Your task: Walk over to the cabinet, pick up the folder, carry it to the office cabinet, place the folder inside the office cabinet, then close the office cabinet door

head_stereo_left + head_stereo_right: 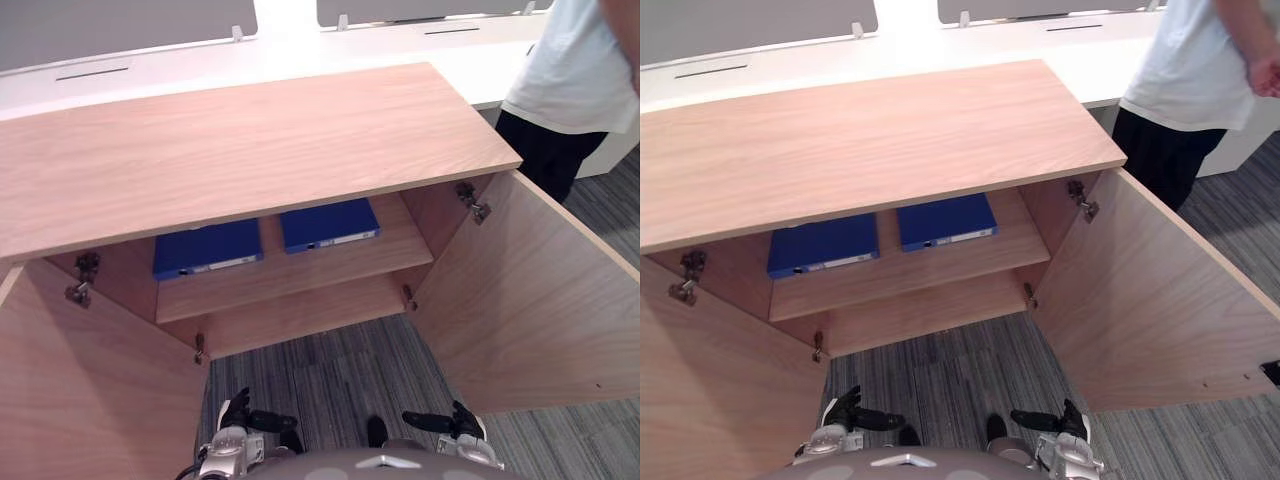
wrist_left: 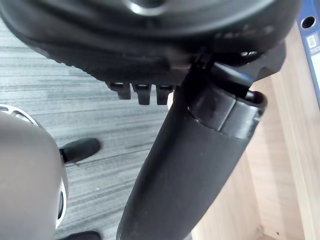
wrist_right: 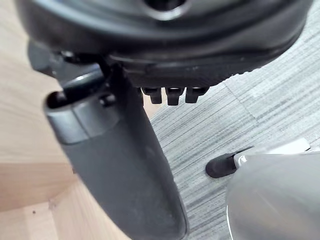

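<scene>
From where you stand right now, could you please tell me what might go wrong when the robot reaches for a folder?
The left folder and the right folder lie side by side on the upper shelf, set back under the cabinet top. A reaching arm could strike that edge or nudge the wrong one.

The right door stands wide open with a person just beyond it. A bump might swing it towards them.

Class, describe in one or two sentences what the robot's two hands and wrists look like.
Both the left hand and the right hand are black, with slim fingers and a thick, rounded, matte thumb. Each sits on a silver-grey metal wrist.
</scene>
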